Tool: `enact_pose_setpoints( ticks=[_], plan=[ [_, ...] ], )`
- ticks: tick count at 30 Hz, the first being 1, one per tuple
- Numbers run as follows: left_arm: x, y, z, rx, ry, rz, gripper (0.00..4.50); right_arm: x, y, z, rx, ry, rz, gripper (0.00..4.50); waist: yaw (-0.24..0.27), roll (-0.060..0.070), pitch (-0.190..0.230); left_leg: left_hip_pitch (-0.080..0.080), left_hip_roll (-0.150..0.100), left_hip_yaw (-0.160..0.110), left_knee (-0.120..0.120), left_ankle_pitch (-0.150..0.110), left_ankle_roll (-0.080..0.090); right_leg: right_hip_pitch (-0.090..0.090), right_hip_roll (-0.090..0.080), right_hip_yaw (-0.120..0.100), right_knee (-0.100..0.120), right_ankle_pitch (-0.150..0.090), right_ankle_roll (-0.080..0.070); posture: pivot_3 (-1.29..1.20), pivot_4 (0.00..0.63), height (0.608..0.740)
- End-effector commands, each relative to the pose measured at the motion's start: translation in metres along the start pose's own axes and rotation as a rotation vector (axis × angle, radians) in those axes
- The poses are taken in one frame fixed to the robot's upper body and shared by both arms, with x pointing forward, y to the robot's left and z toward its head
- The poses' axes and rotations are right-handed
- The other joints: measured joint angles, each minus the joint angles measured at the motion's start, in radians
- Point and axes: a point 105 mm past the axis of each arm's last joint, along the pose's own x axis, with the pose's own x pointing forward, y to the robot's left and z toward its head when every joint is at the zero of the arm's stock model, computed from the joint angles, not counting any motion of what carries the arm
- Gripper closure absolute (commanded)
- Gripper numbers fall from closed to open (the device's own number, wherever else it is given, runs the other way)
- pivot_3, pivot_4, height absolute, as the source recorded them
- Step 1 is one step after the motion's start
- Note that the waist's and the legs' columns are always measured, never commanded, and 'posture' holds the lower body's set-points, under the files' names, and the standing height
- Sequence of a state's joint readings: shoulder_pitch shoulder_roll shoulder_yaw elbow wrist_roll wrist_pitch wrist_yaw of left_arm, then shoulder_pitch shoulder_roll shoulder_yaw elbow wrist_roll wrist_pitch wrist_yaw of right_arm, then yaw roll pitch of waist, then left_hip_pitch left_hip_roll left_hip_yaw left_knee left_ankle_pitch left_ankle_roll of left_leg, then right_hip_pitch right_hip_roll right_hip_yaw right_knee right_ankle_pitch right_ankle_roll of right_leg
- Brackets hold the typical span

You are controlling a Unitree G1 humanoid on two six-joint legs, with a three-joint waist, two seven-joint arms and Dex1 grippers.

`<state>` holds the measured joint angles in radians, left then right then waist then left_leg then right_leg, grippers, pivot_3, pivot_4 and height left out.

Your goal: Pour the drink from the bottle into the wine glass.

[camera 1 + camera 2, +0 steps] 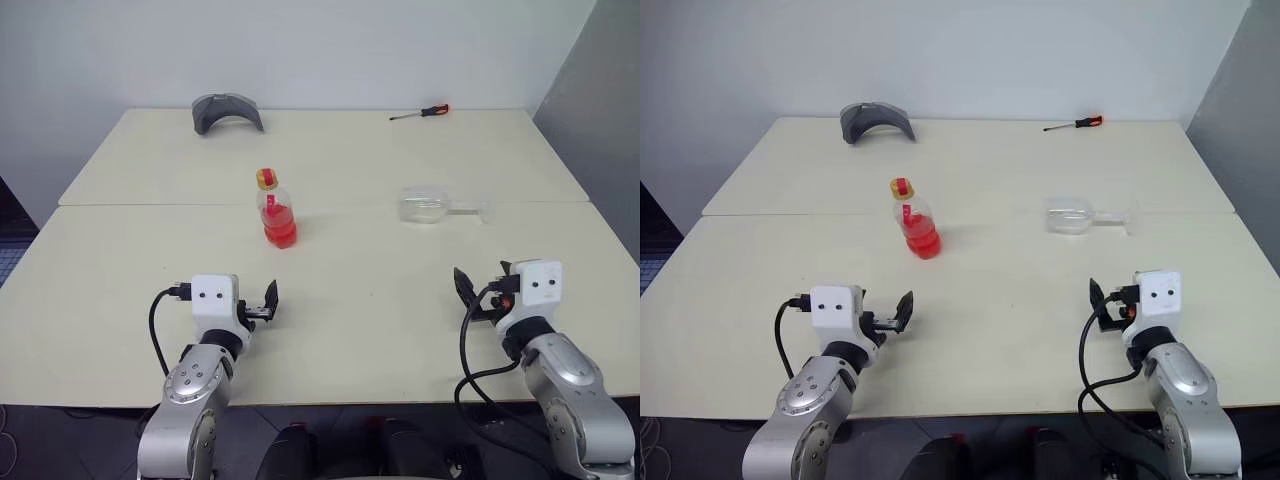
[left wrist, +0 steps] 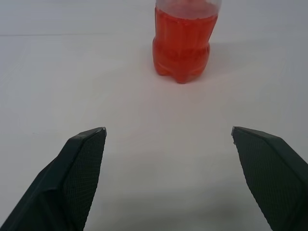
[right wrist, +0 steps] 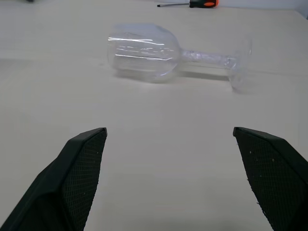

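left hand [image 2: 168, 180] wide, empty | right hand [image 3: 169, 180] wide, empty | bottle [image 1: 277, 210] capped, upright, surface [image 1: 350, 310] centre, 12 o'clock of left hand | wine glass [image 1: 440, 207] on its side, 12 o'clock of right hand

Each arm is a chain of rounded silver-grey metal segments joined by black collars, ending in a white boxy wrist housing with two small dark round dots on its face. A black cable loops out from the side of each housing and runs back along the forearm, and the right one also shows a small red-orange detail beside its housing. The left gripper [image 1: 262, 304] and right gripper [image 1: 478, 291] each carry two black fingers [image 2: 82, 166], wedge-shaped with a fine mesh-like texture on the inner faces.
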<state>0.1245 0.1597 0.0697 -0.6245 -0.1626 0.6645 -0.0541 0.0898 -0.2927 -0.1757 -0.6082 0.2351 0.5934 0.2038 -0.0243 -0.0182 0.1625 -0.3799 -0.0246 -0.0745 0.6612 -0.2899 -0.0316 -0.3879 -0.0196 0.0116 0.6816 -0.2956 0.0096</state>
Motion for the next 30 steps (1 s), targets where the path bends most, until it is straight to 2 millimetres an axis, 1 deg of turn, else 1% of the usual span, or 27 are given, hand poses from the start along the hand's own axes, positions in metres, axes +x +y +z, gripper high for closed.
enact_pose_setpoints(
  ticks=[1, 5, 7, 8, 10, 12, 15, 20, 24, 30],
  plan=[
    [0.002, -0.001, 0.010, 0.027, -0.049, -0.013, 0.02, -0.001, 0.013, 0.022, -0.024, -0.092, 0.117, 0.00, 0.000, 0.000, 0.000, 0.000, 0.000, 0.000, 0.000, 0.000, 0.000, 0.000, 0.000, 0.000, 0.000, 0.000, 0.000, 0.00, 0.150, 0.740],
    [0.016, -0.011, 0.014, 0.067, -0.087, -0.122, 0.02, -0.007, 0.042, 0.033, -0.009, -0.113, 0.394, 0.00, 0.000, 0.000, 0.000, 0.000, 0.000, 0.000, 0.000, 0.000, 0.000, 0.000, 0.000, 0.000, 0.000, 0.000, 0.000, 0.00, 0.150, 0.740],
    [0.033, -0.002, 0.018, 0.081, -0.104, -0.095, 0.02, -0.018, 0.058, 0.040, 0.012, -0.101, 0.628, 0.00, 0.000, 0.000, 0.000, 0.000, 0.000, 0.000, 0.001, 0.000, 0.000, 0.001, 0.000, -0.001, 0.000, 0.000, 0.000, 0.00, 0.150, 0.740],
    [0.039, 0.001, 0.019, 0.084, -0.111, -0.083, 0.02, -0.023, 0.062, 0.044, 0.026, -0.094, 0.720, 0.00, 0.001, 0.000, 0.000, 0.000, 0.000, 0.000, 0.001, 0.000, 0.000, 0.001, 0.000, -0.001, 0.000, 0.000, 0.000, 0.00, 0.150, 0.740],
    [0.050, -0.003, 0.024, 0.113, -0.139, -0.115, 0.02, -0.025, 0.062, 0.050, 0.014, -0.079, 0.821, 0.00, 0.002, -0.001, 0.001, 0.000, 0.000, 0.000, 0.001, -0.001, 0.001, 0.002, 0.000, -0.001, 0.000, 0.000, 0.000, 0.00, 0.150, 0.740],
    [0.055, -0.006, 0.028, 0.133, -0.164, -0.138, 0.02, -0.024, 0.062, 0.053, 0.008, -0.071, 0.868, 0.00, 0.001, -0.001, 0.001, 0.000, 0.000, 0.000, 0.001, -0.002, 0.003, 0.002, 0.000, -0.002, -0.001, 0.000, 0.000, 0.00, 0.150, 0.740],
    [0.059, -0.012, 0.028, 0.173, -0.184, -0.158, 0.02, -0.021, 0.065, 0.057, -0.011, -0.074, 0.918, 0.00, 0.002, -0.001, 0.001, 0.000, 0.000, 0.000, 0.001, -0.002, 0.003, 0.002, 0.000, -0.001, -0.001, 0.000, 0.000, 0.00, 0.150, 0.740],
    [0.062, -0.021, 0.029, 0.194, -0.221, -0.167, 0.02, -0.013, 0.067, 0.061, -0.014, -0.089, 0.923, 0.00, 0.008, -0.001, 0.001, 0.000, 0.000, 0.000, 0.002, -0.002, 0.003, 0.001, 0.000, -0.001, 0.000, 0.001, 0.000, 0.00, 0.150, 0.740],
    [0.068, -0.022, 0.036, 0.186, -0.258, -0.141, 0.02, -0.012, 0.070, 0.063, -0.036, -0.096, 0.929, 0.00, 0.016, -0.001, 0.001, 0.000, 0.000, 0.000, 0.002, -0.002, 0.003, 0.001, -0.001, -0.001, -0.001, 0.001, 0.000, 0.00, 0.150, 0.740],
    [0.078, -0.015, 0.049, 0.202, -0.324, -0.082, 0.02, -0.013, 0.072, 0.063, -0.037, -0.096, 0.930, 0.00, 0.022, -0.001, 0.001, 0.000, 0.000, 0.000, 0.002, -0.002, 0.003, 0.001, -0.001, -0.001, 0.000, 0.001, 0.001, 0.00, 0.150, 0.740]
  ],
)
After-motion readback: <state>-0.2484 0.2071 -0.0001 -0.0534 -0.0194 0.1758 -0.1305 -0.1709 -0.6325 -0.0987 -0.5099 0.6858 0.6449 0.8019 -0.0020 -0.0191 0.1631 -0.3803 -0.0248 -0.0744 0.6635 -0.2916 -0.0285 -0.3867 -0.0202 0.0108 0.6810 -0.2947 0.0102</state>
